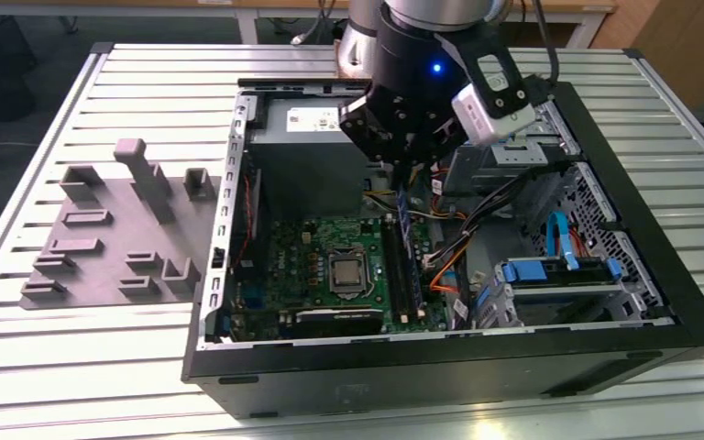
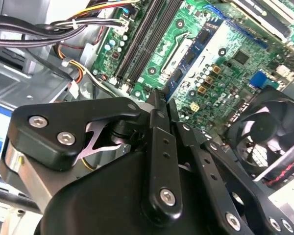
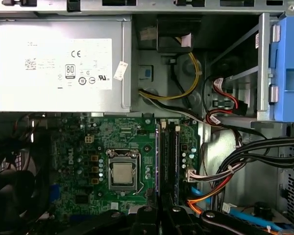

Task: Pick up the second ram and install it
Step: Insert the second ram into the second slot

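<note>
Over the open computer case on the tabletop, the gripper hangs above the motherboard's memory slots; its fingers are closed together on the second ram, held upright just above the slots; beside the case stands a grey holder tray.
</note>
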Available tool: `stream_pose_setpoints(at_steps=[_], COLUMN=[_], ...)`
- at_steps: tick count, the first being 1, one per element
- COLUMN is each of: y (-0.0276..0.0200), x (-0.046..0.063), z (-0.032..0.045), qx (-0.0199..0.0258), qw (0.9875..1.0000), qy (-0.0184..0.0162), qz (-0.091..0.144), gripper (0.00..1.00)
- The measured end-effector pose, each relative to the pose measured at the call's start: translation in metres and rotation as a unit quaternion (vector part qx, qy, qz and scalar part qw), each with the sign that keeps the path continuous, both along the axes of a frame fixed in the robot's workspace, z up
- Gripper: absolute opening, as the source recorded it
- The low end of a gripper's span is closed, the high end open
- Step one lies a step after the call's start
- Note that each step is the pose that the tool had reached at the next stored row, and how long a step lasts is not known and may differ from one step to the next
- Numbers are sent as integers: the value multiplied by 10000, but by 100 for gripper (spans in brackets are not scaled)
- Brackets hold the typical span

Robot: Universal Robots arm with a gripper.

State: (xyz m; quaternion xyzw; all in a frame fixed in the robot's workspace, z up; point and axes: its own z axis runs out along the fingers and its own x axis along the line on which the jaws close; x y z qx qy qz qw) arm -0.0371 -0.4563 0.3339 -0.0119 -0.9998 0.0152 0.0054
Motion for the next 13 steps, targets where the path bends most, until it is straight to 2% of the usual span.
stream_pose_setpoints(at_steps=[4, 7, 10, 13], y=[0, 0, 0, 0], x=[5, 2, 2, 10], z=[-71, -83, -132, -187], qx=[0, -1, 6, 6], qw=[10000, 10000, 9999, 9999], qy=[0, 1, 0, 1], qz=[-44, -35, 107, 136], gripper=[14, 14, 14, 14])
